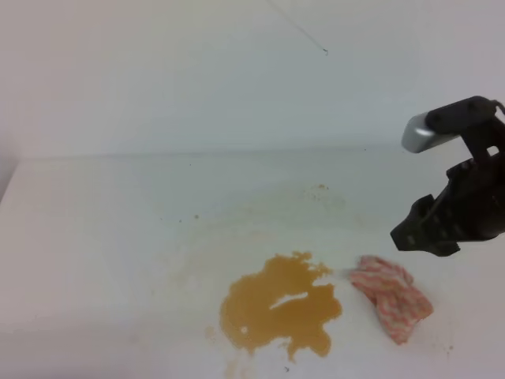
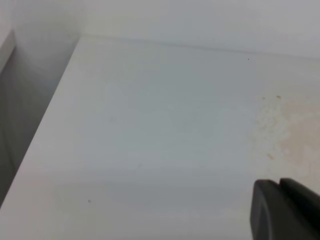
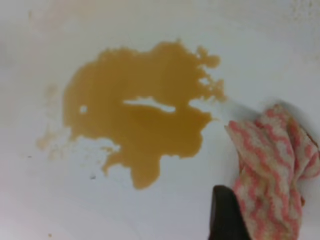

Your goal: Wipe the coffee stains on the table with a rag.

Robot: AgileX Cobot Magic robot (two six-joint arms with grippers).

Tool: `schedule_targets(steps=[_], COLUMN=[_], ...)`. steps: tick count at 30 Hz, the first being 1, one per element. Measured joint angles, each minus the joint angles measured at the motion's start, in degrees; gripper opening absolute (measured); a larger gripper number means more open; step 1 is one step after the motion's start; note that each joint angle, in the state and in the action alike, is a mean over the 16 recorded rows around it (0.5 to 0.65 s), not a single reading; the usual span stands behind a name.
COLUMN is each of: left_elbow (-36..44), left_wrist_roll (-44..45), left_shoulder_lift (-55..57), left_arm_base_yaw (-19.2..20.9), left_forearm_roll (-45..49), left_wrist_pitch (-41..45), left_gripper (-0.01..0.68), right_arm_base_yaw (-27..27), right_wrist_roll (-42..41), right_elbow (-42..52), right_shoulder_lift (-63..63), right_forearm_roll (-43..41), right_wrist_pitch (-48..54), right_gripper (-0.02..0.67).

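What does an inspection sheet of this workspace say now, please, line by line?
Surface: white table, faint tan smears behind the puddle.
Job's things: coffee stains, a brown puddle, unwiped; striped rag lies crumpled just right of it, on the table.
Clutter: nothing seen.
Grippers: right gripper hangs above the rag, apart from it, holding nothing; jaw gap unclear. Left gripper only a dark edge in its wrist view; state unclear.
Cables: a thin dark line on the wall, perhaps a cable.
Surroundings: plain white wall behind.
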Motion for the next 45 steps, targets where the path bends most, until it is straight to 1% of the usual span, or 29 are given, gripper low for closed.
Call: schedule_targets(steps=[4,8,16,20,23,25,31,38,41,45], left_elbow=[0.00,0.00,0.00,0.00,0.00,0.00,0.00,0.00,0.00,0.00], left_wrist_roll=[0.00,0.00,0.00,0.00,0.00,0.00,0.00,0.00,0.00,0.00], left_shoulder_lift=[0.00,0.00,0.00,0.00,0.00,0.00,0.00,0.00,0.00,0.00], left_arm_base_yaw=[-0.02,-0.02,-0.02,-0.02,-0.02,-0.02,-0.02,-0.02,-0.02,-0.02], left_forearm_roll=[0.00,0.00,0.00,0.00,0.00,0.00,0.00,0.00,0.00,0.00], left_wrist_pitch=[0.00,0.00,0.00,0.00,0.00,0.00,0.00,0.00,0.00,0.00], left_gripper=[0.001,0.001,0.001,0.001,0.001,0.001,0.001,0.001,0.001,0.001], right_arm_base_yaw=[0.00,0.03,0.46,0.73,0.91,1.00,1.05,1.05,1.05,1.24], right_wrist_roll=[0.44,0.85,2.31,3.75,4.86,5.68,7.55,4.59,2.72,-0.25], right_elbow=[0.00,-0.01,-0.05,-0.16,-0.23,-0.29,-0.44,-0.50,-0.51,-0.53], right_shoulder_lift=[3.26,7.01,14.73,18.18,20.25,21.45,23.77,24.65,24.70,24.95], right_forearm_roll=[0.48,0.09,-1.18,-1.54,-1.75,-1.86,-1.81,1.66,4.26,8.24], right_wrist_pitch=[-1.29,-2.28,-4.66,-5.93,-6.81,-7.34,-8.15,-6.86,-6.08,-5.10], right_gripper=[0.375,0.415,0.424,0.407,0.382,0.353,0.215,0.067,0.029,0.015])
